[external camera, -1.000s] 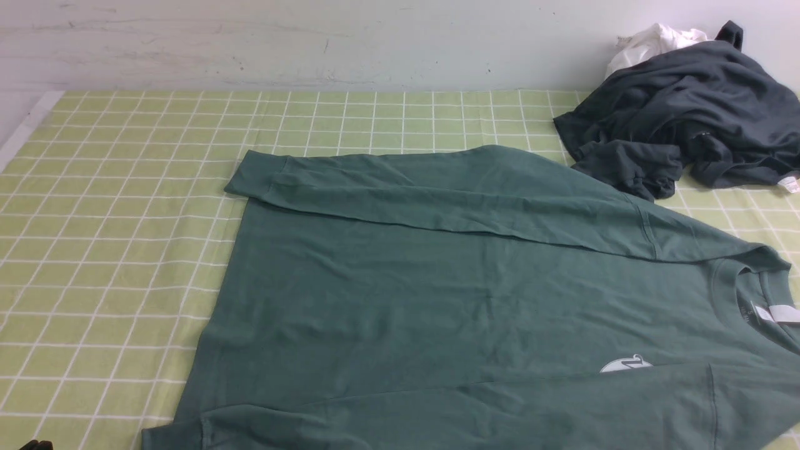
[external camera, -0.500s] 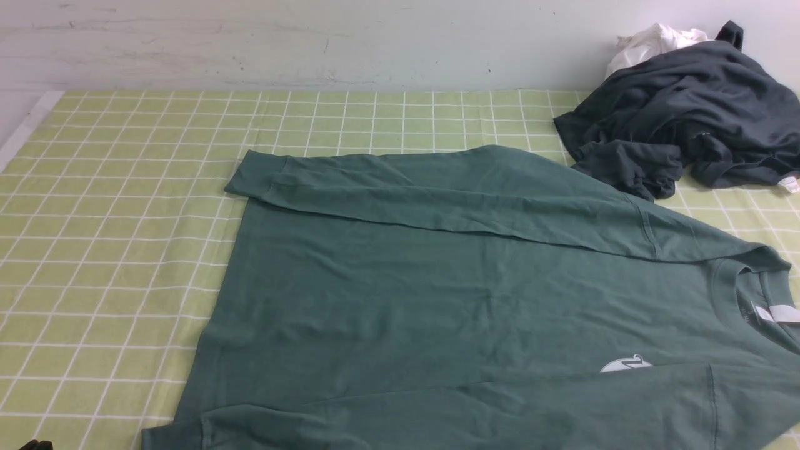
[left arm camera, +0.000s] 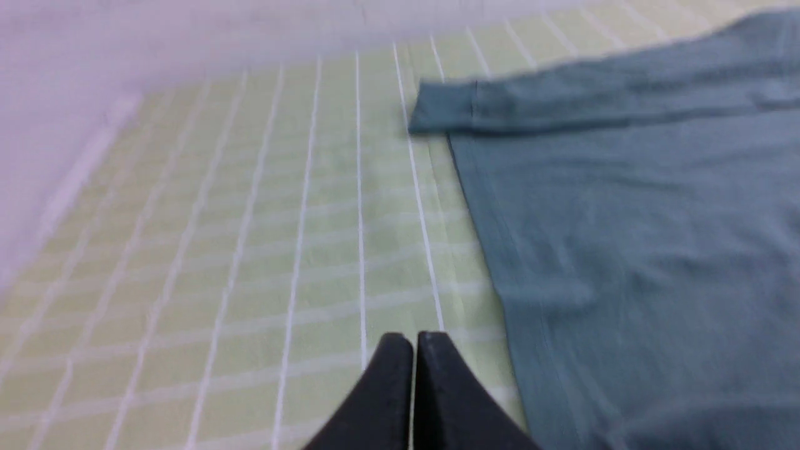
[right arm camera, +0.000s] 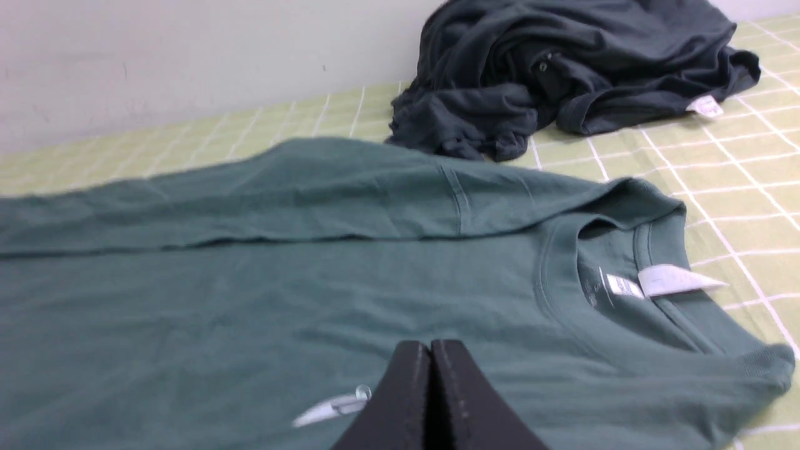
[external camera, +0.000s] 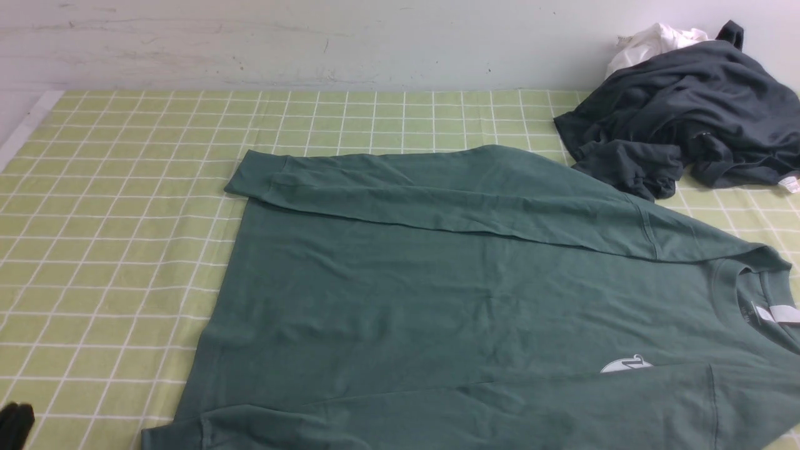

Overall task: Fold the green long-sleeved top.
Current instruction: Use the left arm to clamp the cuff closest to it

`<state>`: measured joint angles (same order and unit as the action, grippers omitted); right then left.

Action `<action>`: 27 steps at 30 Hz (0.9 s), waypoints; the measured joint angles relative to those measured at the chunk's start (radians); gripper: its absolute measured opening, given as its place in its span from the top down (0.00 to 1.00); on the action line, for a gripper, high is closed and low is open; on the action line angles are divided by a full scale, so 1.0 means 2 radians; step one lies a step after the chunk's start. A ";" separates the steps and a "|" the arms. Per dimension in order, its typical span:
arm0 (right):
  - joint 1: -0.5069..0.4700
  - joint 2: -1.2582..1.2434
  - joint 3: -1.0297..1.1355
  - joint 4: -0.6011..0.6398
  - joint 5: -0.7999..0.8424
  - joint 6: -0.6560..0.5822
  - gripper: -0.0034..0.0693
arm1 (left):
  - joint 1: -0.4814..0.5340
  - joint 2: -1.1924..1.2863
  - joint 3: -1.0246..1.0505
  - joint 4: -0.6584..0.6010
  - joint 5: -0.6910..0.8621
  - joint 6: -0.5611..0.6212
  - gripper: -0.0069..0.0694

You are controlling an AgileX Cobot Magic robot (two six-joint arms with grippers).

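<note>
The green long-sleeved top [external camera: 469,300] lies flat on the checked cloth, neck to the right, with its far sleeve [external camera: 400,187] folded across the body and the near sleeve along the front edge. Its white neck label [external camera: 778,314] and chest logo [external camera: 625,365] show. My left gripper [external camera: 15,422] is at the bottom left corner, shut and empty; in the left wrist view [left arm camera: 412,340] it hovers over bare cloth beside the top's hem [left arm camera: 494,262]. My right gripper [right arm camera: 430,347] is shut and empty above the top's chest [right arm camera: 312,300], beside the logo [right arm camera: 331,406]; it is out of the front view.
A dark charcoal-grey garment [external camera: 687,112] is heaped at the back right, with a small white cloth [external camera: 650,40] behind it. The heap also shows in the right wrist view [right arm camera: 562,69]. The green checked tablecloth [external camera: 125,219] meets a pale wall at the back.
My left gripper has risen a little into the front view at the bottom left corner. The top has not moved.
</note>
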<state>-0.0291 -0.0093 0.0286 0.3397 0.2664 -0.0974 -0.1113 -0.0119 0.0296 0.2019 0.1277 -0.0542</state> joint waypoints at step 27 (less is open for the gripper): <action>0.000 0.168 -0.226 -0.315 -0.143 0.165 0.97 | 0.000 0.222 -0.309 0.093 -0.033 -0.236 0.91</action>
<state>-0.0291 0.3266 -0.4235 -0.2904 -0.0188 0.2330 -0.1113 0.4331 -0.5877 0.3881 0.0612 -0.5257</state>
